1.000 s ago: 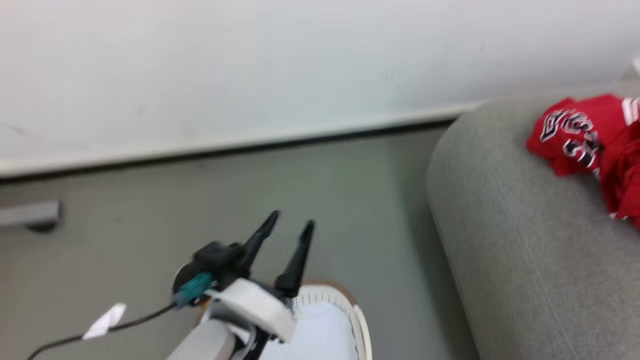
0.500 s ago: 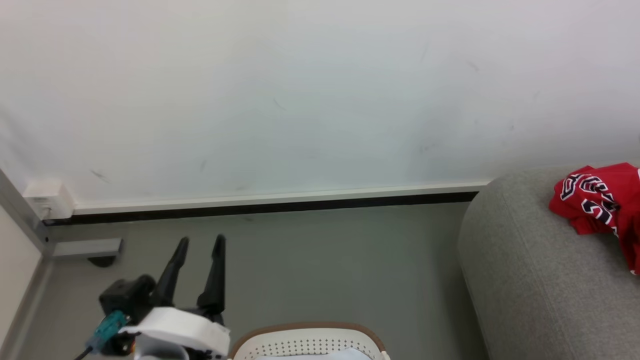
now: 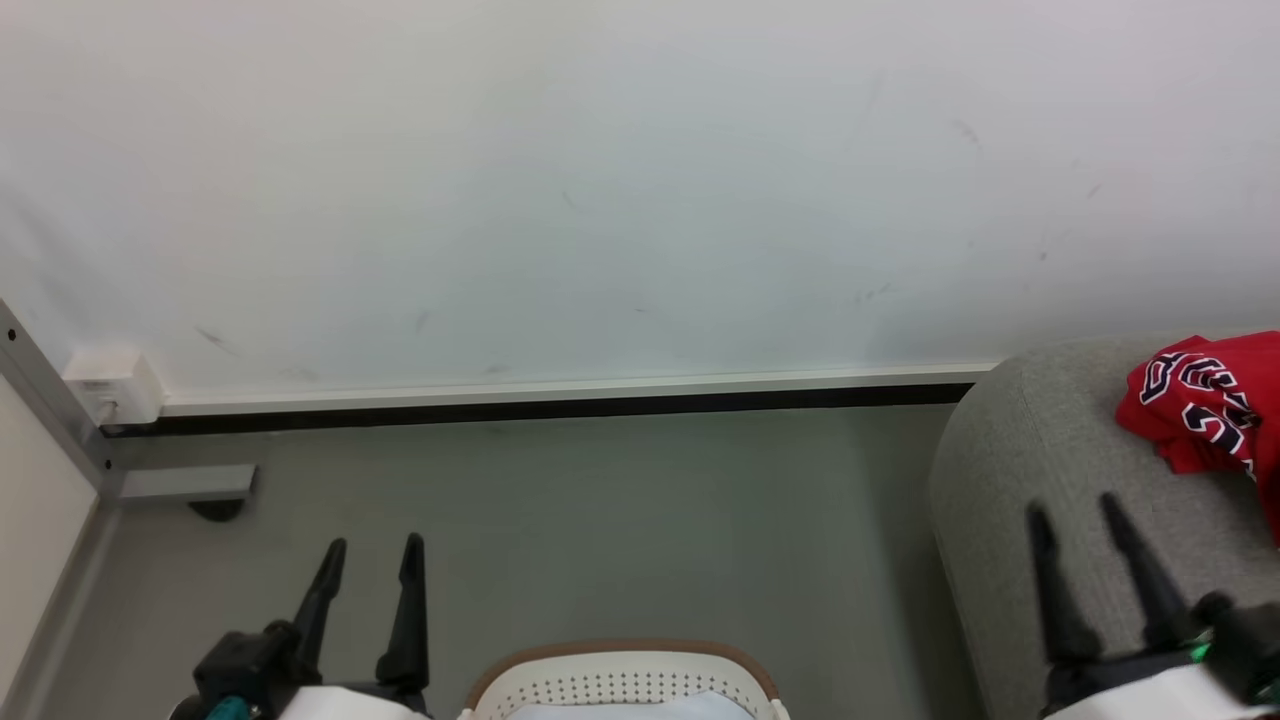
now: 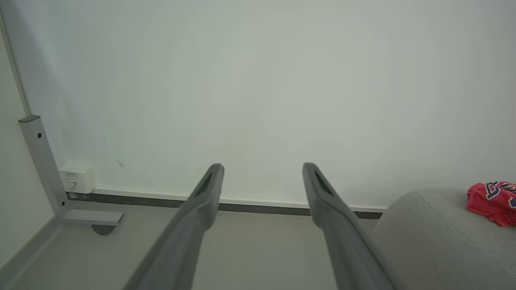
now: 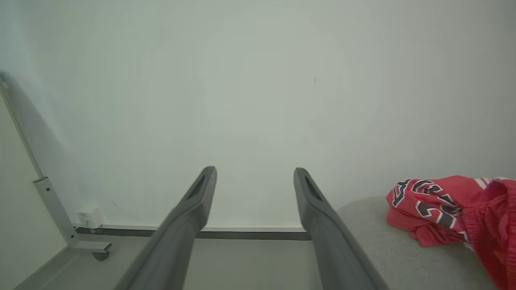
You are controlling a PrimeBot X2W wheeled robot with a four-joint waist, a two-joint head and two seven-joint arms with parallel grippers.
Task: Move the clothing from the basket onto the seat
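Note:
Red clothing (image 3: pixel 1205 412) with black-and-white lettering lies bunched on the light-grey seat (image 3: pixel 1040 470) at the right edge; the same clothing (image 5: pixel 447 213) (image 4: pixel 492 196) shows in both wrist views. The off-white basket (image 3: pixel 622 678) with a brown rim peeks in at the bottom centre, with pale fabric (image 3: pixel 620 709) inside it. My left gripper (image 3: pixel 372 548) stands open and empty to the left of the basket. My right gripper (image 3: pixel 1073 510) stands open and empty over the seat's front left part, short of the clothing.
A white wall with a pale skirting board (image 3: pixel 560 390) runs across the back above the grey floor (image 3: pixel 600 520). A grey metal frame foot (image 3: pixel 185 485) and a small white box (image 3: pixel 110 385) sit in the left corner.
The camera has swung and tilted, so the whole picture shifted. My left gripper now appears at the lower left, and my right gripper has come into view at the lower right. Both stay open.

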